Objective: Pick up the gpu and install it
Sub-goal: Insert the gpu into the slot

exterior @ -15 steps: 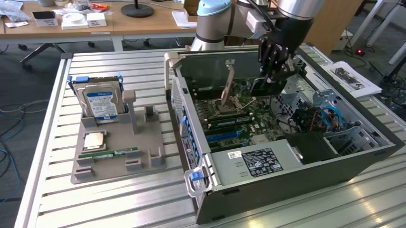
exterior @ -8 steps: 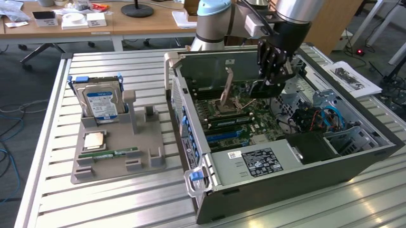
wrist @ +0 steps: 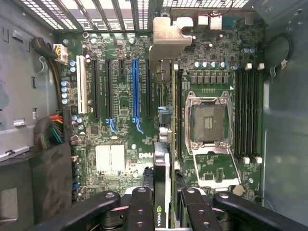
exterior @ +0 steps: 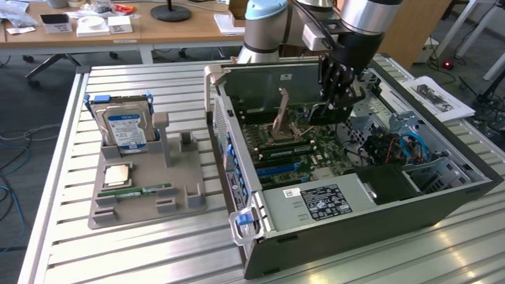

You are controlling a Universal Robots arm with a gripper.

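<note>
Gripper (wrist: pixel 166 214): narrow, fingers (wrist: pixel 139 208) clamped on both faces of the gpu.
Gpu (wrist: pixel 161 168): held edge-on inside the computer case (exterior: pixel 379 207), above the motherboard (wrist: pixel 120 144); silver end bracket toward the rear wall of the case.
Gpu alignment: along the line between the blue slot (wrist: pixel 135 89) and the CPU socket (wrist: pixel 207 120); contact with a slot cannot be determined.
Parts tray (exterior: pixel 150 204): on the table beside the case, at the exterior view's left; carries the hard drive (exterior: pixel 126 127) upright and the memory stick (exterior: pixel 142 191) flat.
</note>
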